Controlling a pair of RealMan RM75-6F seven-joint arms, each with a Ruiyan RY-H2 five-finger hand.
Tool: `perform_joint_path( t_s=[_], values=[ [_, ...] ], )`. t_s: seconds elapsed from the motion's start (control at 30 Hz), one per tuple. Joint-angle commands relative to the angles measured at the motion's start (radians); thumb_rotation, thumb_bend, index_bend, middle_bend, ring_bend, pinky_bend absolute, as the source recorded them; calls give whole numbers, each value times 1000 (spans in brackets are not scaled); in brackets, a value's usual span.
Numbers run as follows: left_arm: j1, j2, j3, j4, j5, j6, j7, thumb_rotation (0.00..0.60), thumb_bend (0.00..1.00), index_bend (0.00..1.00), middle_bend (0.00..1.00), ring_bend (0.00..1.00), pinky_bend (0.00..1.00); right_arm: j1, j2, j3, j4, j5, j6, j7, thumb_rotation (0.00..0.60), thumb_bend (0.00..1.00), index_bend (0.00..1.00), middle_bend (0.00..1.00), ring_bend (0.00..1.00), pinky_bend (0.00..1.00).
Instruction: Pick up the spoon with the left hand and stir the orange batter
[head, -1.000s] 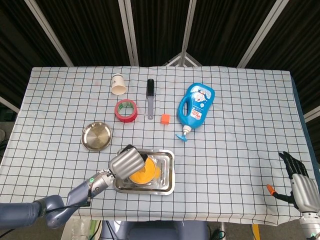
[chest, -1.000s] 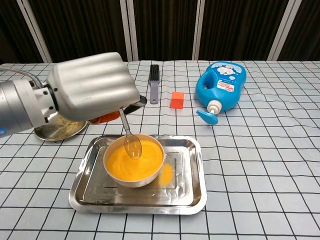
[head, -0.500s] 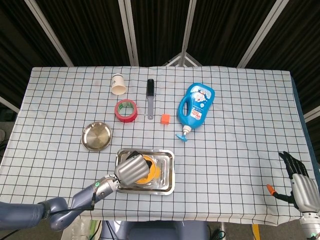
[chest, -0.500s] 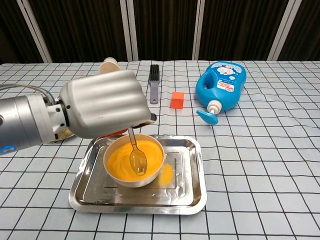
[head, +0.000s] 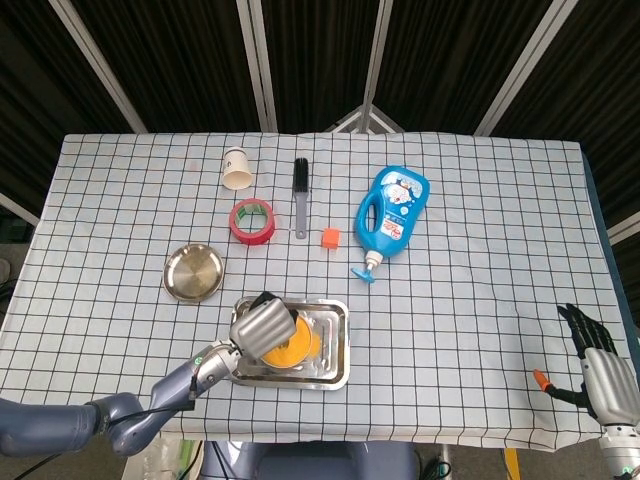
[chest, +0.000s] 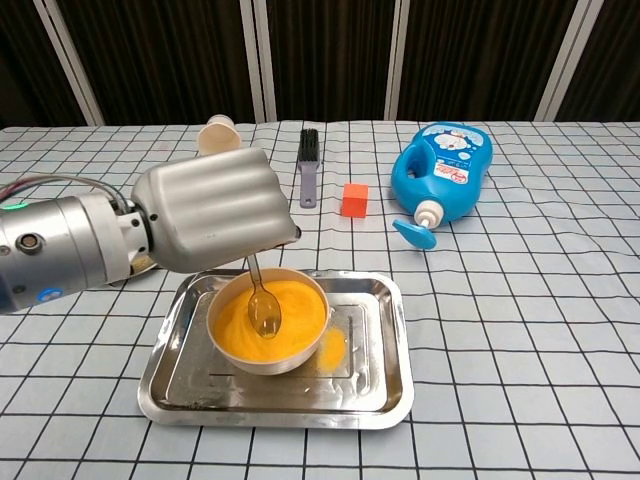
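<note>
My left hand (chest: 215, 210) (head: 259, 327) holds a clear spoon (chest: 262, 304) by its handle, and the spoon's bowl dips into the orange batter (chest: 290, 318). The batter fills a white bowl (chest: 240, 357) that stands in a steel tray (chest: 385, 370) (head: 338, 368) near the table's front edge. In the head view the hand covers the left part of the bowl. My right hand (head: 603, 368) hangs off the table's right front corner with its fingers apart and nothing in it.
A smear of batter (chest: 333, 347) lies on the tray floor. Behind the tray are a steel dish (head: 193, 271), red tape roll (head: 253, 220), paper cup (head: 237, 169), black brush (head: 300, 191), orange cube (head: 330, 238) and blue bottle (head: 392, 210) lying on its side.
My left hand has moved the spoon about slightly within the bowl. The right hand has not moved.
</note>
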Motion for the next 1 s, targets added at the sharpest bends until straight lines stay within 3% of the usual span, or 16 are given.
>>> perform_joint_path(
  t_s=[0.03, 0.33, 0.63, 1.0],
  values=[
    [2, -22, -6, 18, -24, 12, 28, 600, 726, 818, 1000, 1000, 1000, 1, 0, 1, 1, 2, -1, 1, 600, 312, 0, 0, 0, 0],
    [3, -17, -4, 16, -52, 40, 53, 600, 726, 818, 1000, 1000, 1000, 1, 1, 1, 1, 1, -3, 1, 600, 312, 0, 0, 0, 0],
    [3, 37, 1, -13, -5, 74, -4, 600, 726, 818, 1000, 1000, 1000, 1, 0, 0, 0, 0, -2, -3, 600, 311, 0, 0, 0, 0],
    [-36, 41, 40, 22, 63, 22, 93, 600, 726, 818, 1000, 1000, 1000, 1, 2, 0, -2, 2, -4, 2, 600, 312, 0, 0, 0, 0]
  ],
)
